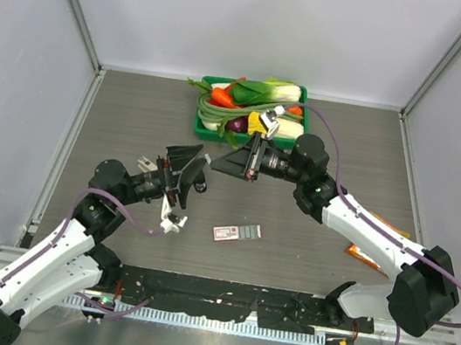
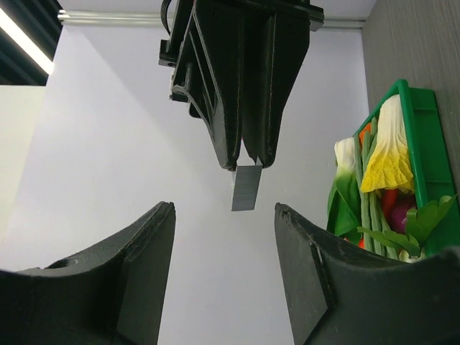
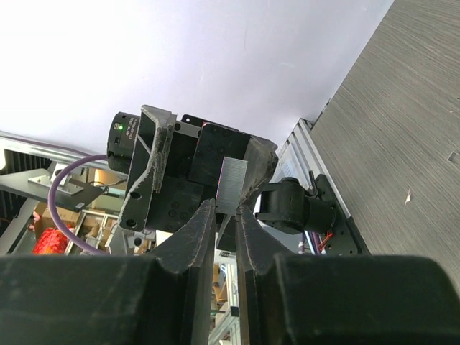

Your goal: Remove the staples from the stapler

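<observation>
Pale walls enclose a grey wood-grain counter [image 1: 133, 121], and from the top view we count two arms meeting tip to tip above its middle. The left end effector [image 1: 201, 173] faces the right end effector [image 1: 216, 167]; what passes between them is too small for us to read from here. We see one green tray [image 1: 201, 119] of vegetables at the far edge. One red-and-white box [image 1: 223, 234] lies near the front, with one grey strip [image 1: 249, 231] that looks like staples just beside it. One small white object [image 1: 171, 223] that we cannot identify sits near the left arm, and one orange packet [image 1: 365, 253] lies partly under the right arm.

From the left wrist, we see our own two fingers spread wide and holding nothing. Opposite them the right end effector is pinched onto one strip of staples [image 2: 246, 188], which hangs in the air between the arms, touching neither left finger.

From the right wrist, the two fingers stand narrow, clamped on that same single silvery strip, with the left end effector just behind it.
</observation>
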Robot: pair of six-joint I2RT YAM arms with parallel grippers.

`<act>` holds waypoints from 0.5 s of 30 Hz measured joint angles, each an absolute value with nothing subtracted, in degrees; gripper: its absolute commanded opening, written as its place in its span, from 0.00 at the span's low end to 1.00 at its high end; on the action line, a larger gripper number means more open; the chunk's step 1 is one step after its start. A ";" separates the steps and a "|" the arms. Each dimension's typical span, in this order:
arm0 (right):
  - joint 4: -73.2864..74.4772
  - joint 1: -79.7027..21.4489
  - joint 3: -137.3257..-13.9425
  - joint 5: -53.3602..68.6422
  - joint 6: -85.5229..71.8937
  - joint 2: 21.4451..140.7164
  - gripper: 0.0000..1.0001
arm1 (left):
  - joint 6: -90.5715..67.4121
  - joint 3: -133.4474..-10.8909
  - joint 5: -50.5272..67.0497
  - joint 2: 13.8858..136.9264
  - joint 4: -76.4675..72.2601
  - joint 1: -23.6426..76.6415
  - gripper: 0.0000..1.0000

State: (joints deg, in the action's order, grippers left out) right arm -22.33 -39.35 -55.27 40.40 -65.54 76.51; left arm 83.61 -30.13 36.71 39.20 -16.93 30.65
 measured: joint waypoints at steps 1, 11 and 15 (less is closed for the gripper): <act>-22.37 -39.35 -55.18 40.40 -65.69 76.53 0.11 | 83.96 -30.13 36.73 39.22 -16.95 30.70 0.59; -25.65 -39.29 -53.80 40.84 -67.48 77.65 0.11 | 84.68 -30.13 36.38 39.66 -16.58 31.48 0.43; -26.70 -39.27 -53.54 40.95 -68.10 77.91 0.10 | 84.73 -30.13 36.07 39.68 -16.47 31.64 0.46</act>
State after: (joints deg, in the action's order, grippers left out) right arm -26.70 -39.27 -53.54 40.95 -68.10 77.91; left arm 84.73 -30.13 36.07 39.68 -16.47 31.64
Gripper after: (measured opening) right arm 0.197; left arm 0.438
